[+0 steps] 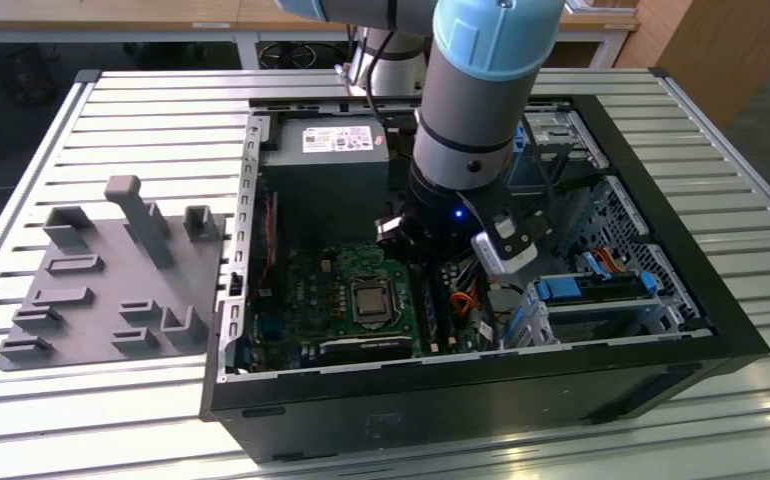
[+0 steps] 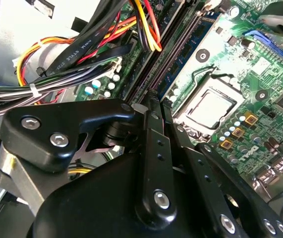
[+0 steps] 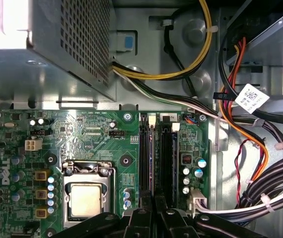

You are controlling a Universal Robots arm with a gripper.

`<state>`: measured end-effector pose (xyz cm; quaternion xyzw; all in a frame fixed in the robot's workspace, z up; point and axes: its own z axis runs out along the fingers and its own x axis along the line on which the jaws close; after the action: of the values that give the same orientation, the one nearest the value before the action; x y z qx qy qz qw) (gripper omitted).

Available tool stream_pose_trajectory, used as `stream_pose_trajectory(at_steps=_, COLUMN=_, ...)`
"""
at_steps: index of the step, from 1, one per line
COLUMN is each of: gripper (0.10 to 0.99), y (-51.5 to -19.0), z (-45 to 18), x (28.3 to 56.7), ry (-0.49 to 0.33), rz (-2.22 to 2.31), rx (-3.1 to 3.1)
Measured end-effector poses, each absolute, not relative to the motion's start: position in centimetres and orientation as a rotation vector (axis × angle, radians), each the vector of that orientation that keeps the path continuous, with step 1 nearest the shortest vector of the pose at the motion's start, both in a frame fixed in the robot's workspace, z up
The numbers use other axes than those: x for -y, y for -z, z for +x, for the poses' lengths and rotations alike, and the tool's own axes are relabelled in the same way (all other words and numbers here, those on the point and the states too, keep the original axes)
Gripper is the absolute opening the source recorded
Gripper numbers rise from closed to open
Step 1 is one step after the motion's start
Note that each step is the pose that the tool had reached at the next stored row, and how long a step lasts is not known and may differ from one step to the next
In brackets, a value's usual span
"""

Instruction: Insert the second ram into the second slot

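So the gripper (image 2: 153, 106) sits low over the RAM slots (image 3: 157, 153) inside the case (image 1: 705, 345), fingers pinched together. Can't tell if a thin edge between them is the ram. One slot looks filled, so seating seems underway, not confirmed.

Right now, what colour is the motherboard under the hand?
Green, best seen in the first wrist view: the motherboard, with the black hand above it.

Pale blue cap over a grey arm (image 1: 465, 130) with a black wrist and small blue light. Black gripper (image 2: 153, 111) linkages studded with silver screws.
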<state>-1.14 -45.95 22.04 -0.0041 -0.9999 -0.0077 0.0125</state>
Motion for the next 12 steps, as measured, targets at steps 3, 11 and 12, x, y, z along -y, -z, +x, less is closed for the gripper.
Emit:
stream_pose_trajectory(at_steps=3, gripper=0.137, y=-22.0, z=-1.15, x=45.95, ry=0.024, rz=-0.013, rx=3.116)
stream_pose_trajectory(at_steps=11, gripper=0.137, y=-21.87, z=-1.15, x=45.95, ry=0.024, rz=-0.015, rx=3.116)
stream_pose_trajectory(at_steps=12, gripper=0.137, y=-21.86, z=-1.15, x=45.95, ry=0.024, rz=-0.018, rx=3.116)
